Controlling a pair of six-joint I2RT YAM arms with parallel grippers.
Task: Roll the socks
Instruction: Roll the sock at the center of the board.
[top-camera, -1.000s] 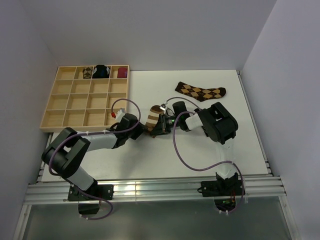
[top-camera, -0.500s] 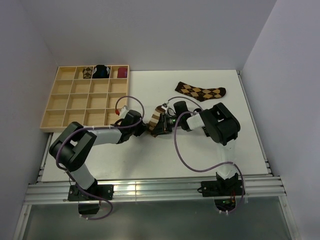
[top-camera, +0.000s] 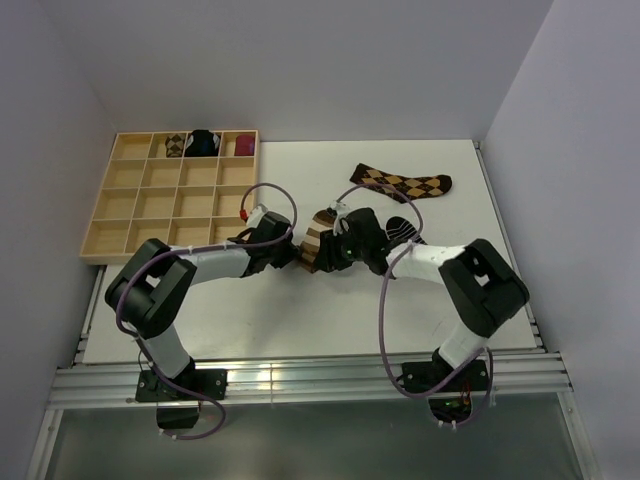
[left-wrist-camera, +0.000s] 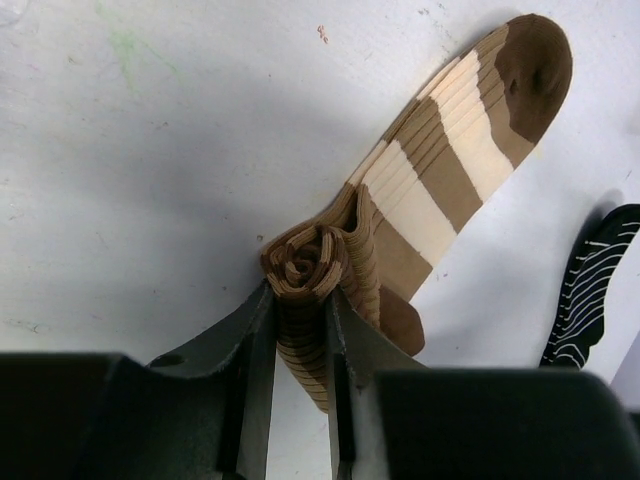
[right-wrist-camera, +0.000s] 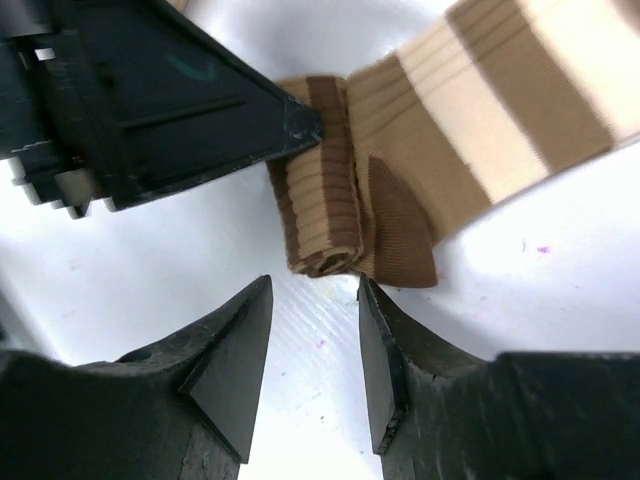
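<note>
Changed since a second ago: your right arm's elbow has swung out to the right and nearer the table's (top-camera: 300, 310) front edge. That bares the black sock (top-camera: 402, 228) it had covered. Your left gripper (left-wrist-camera: 300, 300) has slid a little rightward, away from the wooden tray (top-camera: 170, 188).
Writing: only a small teal mark (right-wrist-camera: 195, 68) on the left gripper's black body in your right wrist view, too small to read.
Left arm pose: it lies low from its base, with the forearm stretched rightward past the tray's near right corner. Its purple cable (top-camera: 268, 186) loops above the wrist.
Right arm pose: the elbow is bent far to the right of the tray and the forearm reaches back leftward, so your two grippers meet tip to tip.
Left gripper: pinched on the rolled end of the striped sock (left-wrist-camera: 440, 170), one finger on each side of the spiral.
Right gripper (right-wrist-camera: 315, 290): let go, jaws apart. The roll sits just beyond its fingertips, not between them.
Striped sock: on the table just right of the tray's near right corner, part rolled, with the toe end lying flat and unrolled.
Black sock: flat, right of the tray, beyond the striped sock.
Argyle sock (top-camera: 402, 183): flat, well right of the tray, level with its middle rows.
Tray contents: three sock bundles (top-camera: 205, 144) in the far row.
</note>
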